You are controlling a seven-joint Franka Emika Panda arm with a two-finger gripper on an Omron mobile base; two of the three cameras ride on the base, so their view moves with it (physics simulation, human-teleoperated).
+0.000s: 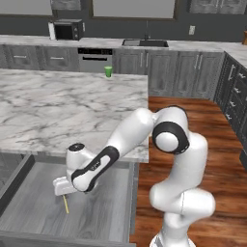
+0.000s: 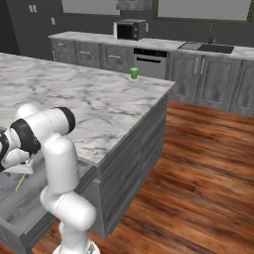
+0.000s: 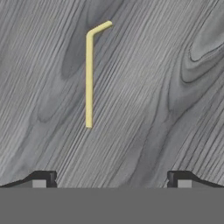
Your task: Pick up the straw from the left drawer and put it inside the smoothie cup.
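- Right now my gripper (image 3: 111, 177) hangs low inside the left drawer (image 1: 103, 212), its fingers (image 3: 43, 178) spread wide with nothing between them.
- Ahead of the fingertips, the straw (image 3: 89, 78) lies flat on the drawer's grey woodgrain floor, not touched by either finger; it is yellow, with a short bent end at its far tip.
- From the left base view, the straw (image 1: 65, 205) lies just below my hand.
- Well apart, the smoothie cup (image 1: 108, 71) stands upright near the far edge of the marble worktop (image 1: 58, 111).
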